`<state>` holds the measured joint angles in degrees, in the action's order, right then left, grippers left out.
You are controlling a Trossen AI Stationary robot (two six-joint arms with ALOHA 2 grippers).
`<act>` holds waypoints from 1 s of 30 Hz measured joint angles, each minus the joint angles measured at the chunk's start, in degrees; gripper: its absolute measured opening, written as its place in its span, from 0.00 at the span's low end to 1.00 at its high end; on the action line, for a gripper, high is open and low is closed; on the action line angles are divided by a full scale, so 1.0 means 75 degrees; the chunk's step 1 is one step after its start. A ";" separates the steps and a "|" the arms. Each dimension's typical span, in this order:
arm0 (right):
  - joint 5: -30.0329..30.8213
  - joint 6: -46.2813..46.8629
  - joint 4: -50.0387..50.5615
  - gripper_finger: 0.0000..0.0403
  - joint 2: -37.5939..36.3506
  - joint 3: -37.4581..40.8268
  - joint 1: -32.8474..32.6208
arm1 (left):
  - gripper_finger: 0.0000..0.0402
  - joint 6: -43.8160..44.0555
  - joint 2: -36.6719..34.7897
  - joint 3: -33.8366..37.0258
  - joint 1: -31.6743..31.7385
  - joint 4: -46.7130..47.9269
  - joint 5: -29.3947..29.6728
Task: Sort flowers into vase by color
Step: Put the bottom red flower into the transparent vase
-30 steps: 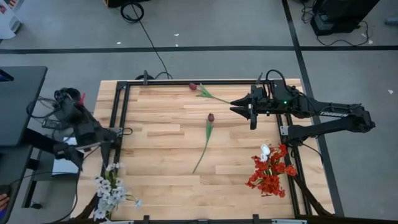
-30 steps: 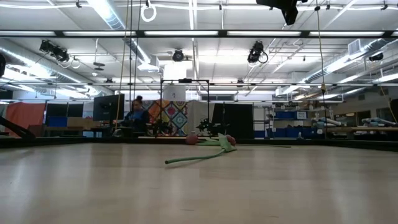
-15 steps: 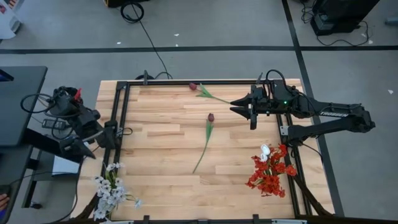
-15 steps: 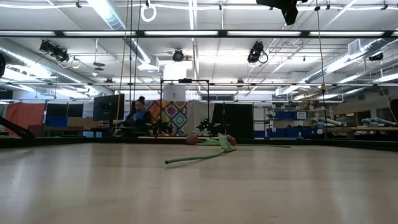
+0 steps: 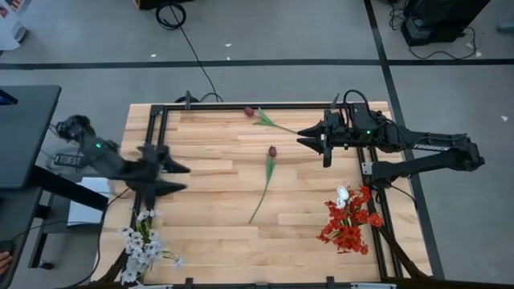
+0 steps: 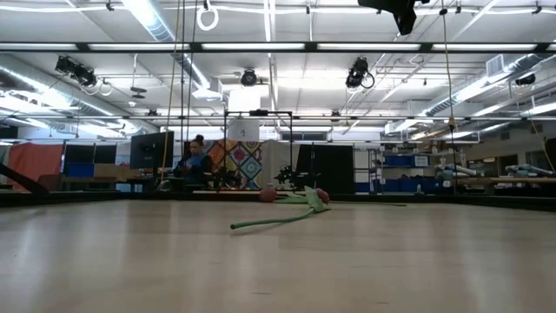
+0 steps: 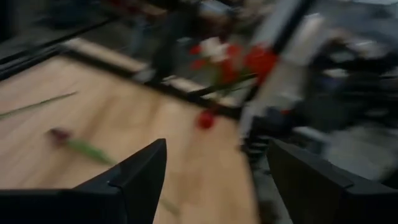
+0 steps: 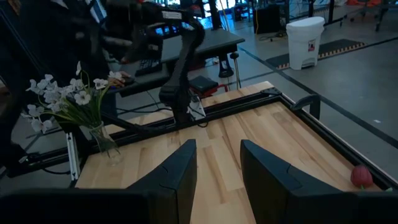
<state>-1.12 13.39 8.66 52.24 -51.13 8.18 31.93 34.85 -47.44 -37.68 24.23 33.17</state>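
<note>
Two maroon tulips lie flat on the wooden table: one (image 5: 267, 172) in the middle, one (image 5: 261, 117) by the far edge; the low view shows the middle one's stem (image 6: 276, 218). White flowers (image 5: 141, 246) stand in a vase at the near left corner, seen in the right wrist view as white flowers (image 8: 69, 96). Red flowers with a white tulip (image 5: 347, 221) stand at the near right. My left gripper (image 5: 174, 177) hangs open over the table's left edge, pointing right. My right gripper (image 5: 307, 136) hangs open and empty at the far right, pointing left.
A black metal frame (image 5: 157, 144) runs round the table top. The blurred left wrist view shows the middle tulip (image 7: 73, 142) and the red flowers (image 7: 244, 61) beyond my open left gripper (image 7: 217, 180). The middle of the table holds a maroon tulip.
My left arm has swung from outside the table's left edge toward the right, in over the frame. Its gripper has turned from pointing toward the near edge to pointing across the table to the right. The right arm and the flowers have kept still.
</note>
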 joint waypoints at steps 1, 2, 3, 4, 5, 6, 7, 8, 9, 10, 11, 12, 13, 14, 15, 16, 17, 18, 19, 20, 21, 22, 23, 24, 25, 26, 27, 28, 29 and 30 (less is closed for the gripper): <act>0.0001 0.0000 -0.0001 0.33 -0.0002 0.0000 0.0000 | 0.70 0.0187 0.0298 0.0000 0.0337 0.0000 -0.0008; 0.0002 0.0000 -0.0002 0.33 -0.0002 0.0000 0.0001 | 0.70 0.0406 0.0609 0.0000 0.0697 -0.0003 -0.0071; 0.0000 0.0002 0.0000 0.33 -0.0002 0.0000 0.0000 | 0.70 0.0600 0.0917 0.0003 0.1059 -0.0027 -0.0208; 0.0001 0.0001 -0.0001 0.33 0.0000 0.0000 -0.0001 | 0.70 0.0787 0.1251 0.0008 0.1458 -0.0086 -0.0362; 0.0001 0.0002 0.0000 0.33 0.0000 0.0000 0.0000 | 0.70 0.0939 0.1591 0.0009 0.1851 -0.0211 -0.0506; -0.0001 0.0000 -0.0002 0.33 -0.0002 0.0000 0.0001 | 0.70 0.1053 0.1936 0.0009 0.2236 -0.0429 -0.0744; -0.0001 0.0003 0.0001 0.33 -0.0002 0.0000 0.0001 | 0.70 0.1125 0.2293 0.0009 0.2604 -0.0691 -0.0981; 0.0001 0.0000 -0.0001 0.33 -0.0002 0.0000 0.0001 | 0.70 0.1150 0.2675 0.0009 0.2936 -0.0960 -0.1245; 0.0002 0.0000 -0.0002 0.33 -0.0002 0.0000 0.0001 | 0.70 0.1147 0.3086 0.0009 0.3234 -0.1324 -0.1502; 0.0000 0.0002 -0.0002 0.33 -0.0002 0.0000 -0.0001 | 0.70 0.1152 0.3502 0.0009 0.3493 -0.1731 -0.1728; -0.0001 0.0003 0.0001 0.33 -0.0002 0.0000 -0.0002 | 0.70 0.1168 0.3922 0.0009 0.3714 -0.2123 -0.1920; 0.0001 0.0000 -0.0001 0.33 -0.0002 0.0000 0.0000 | 0.70 0.1216 0.4356 0.0009 0.3919 -0.2546 -0.2112; 0.0001 0.0000 -0.0002 0.33 -0.0002 0.0000 0.0000 | 0.69 0.1286 0.4783 0.0009 0.4106 -0.2937 -0.2304; -0.0001 0.0000 -0.0002 0.33 -0.0002 0.0000 0.0001 | 0.69 0.1410 0.5192 0.0006 0.4283 -0.3292 -0.2439; 0.0001 0.0003 0.0001 0.33 0.0000 0.0000 0.0001 | 0.69 0.1572 0.5580 0.0006 0.4430 -0.3529 -0.2518; 0.0000 0.0000 0.0000 0.33 0.0000 0.0000 0.0001 | 0.69 0.1735 0.5944 0.0006 0.4554 -0.3698 -0.2544; 0.0002 0.0000 -0.0002 0.33 -0.0002 0.0000 -0.0002 | 0.69 0.1857 0.6299 -0.0017 0.4658 -0.3835 -0.2548; -0.0001 0.0000 0.0000 0.33 -0.0002 0.0000 -0.0002 | 0.69 0.1983 0.6633 -0.0086 0.4758 -0.3839 -0.2548; 0.0001 0.0000 0.0001 0.33 -0.0002 0.0000 -0.0002 | 0.69 0.2050 0.6947 -0.0163 0.4852 -0.3814 -0.2569; 0.0001 0.0000 -0.0001 0.33 -0.0002 0.0000 0.0000 | 0.69 0.2100 0.7270 -0.0258 0.4942 -0.3741 -0.2669; 0.0001 0.0000 -0.0002 0.33 -0.0002 0.0000 0.0000 | 0.69 0.2115 0.7569 -0.0373 0.5015 -0.3673 -0.2837; -0.0001 0.0000 0.0001 0.33 -0.0002 0.0000 -0.0002 | 0.69 0.2122 0.7879 -0.0528 0.5089 -0.3607 -0.3034; 0.0000 0.0000 -0.0001 0.33 -0.0002 0.0000 0.0001 | 0.69 0.2120 0.8169 -0.0695 0.5150 -0.3554 -0.3238; 0.0001 0.0001 0.0000 0.33 -0.0002 0.0000 0.0001 | 0.69 0.2102 0.8470 -0.0909 0.5193 -0.3447 -0.3367; 0.0002 0.0003 -0.0002 0.33 -0.0002 0.0000 -0.0002 | 0.69 0.2074 0.8740 -0.1161 0.5227 -0.3284 -0.3447; 0.0001 0.0001 0.0001 0.33 -0.0002 0.0000 0.0001 | 0.69 0.2051 0.8992 -0.1428 0.5266 -0.3098 -0.3564; 0.0002 0.0000 0.0001 0.33 -0.0002 0.0000 0.0001 | 0.69 0.1992 0.9237 -0.1723 0.5290 -0.2847 -0.3607; 0.0002 0.0001 -0.0002 0.33 -0.0002 0.0000 0.0000 | 0.69 0.1910 0.9464 -0.2061 0.5318 -0.2526 -0.3633; 0.0000 0.0001 0.0000 0.33 -0.0002 0.0000 -0.0002 | 0.69 0.1816 0.9671 -0.2403 0.5344 -0.2131 -0.3663; 0.0002 0.0002 0.0001 0.33 -0.0002 0.0000 0.0001 | 0.69 0.1780 0.9852 -0.2716 0.5371 -0.1686 -0.3666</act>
<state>-1.10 13.40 8.67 52.23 -51.13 8.19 45.28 108.74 -67.81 2.60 11.58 5.68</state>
